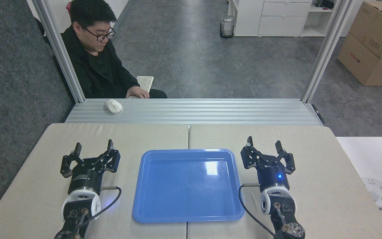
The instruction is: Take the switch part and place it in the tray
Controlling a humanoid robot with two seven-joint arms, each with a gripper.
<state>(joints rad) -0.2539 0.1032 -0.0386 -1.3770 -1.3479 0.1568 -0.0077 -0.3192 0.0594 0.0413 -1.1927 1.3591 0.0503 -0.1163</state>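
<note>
The blue tray lies in the middle of the beige table, glossy and with nothing in it. My left gripper stands open just left of the tray, fingers pointing away from me, nothing between them. To the tray's right, my right gripper is open too and holds nothing. The switch part is out of view.
A white mouse rests on the ribbed metal ledge behind the table. A person in black sits beyond it with a hand on a keyboard. A white power strip lies on the side surface at right.
</note>
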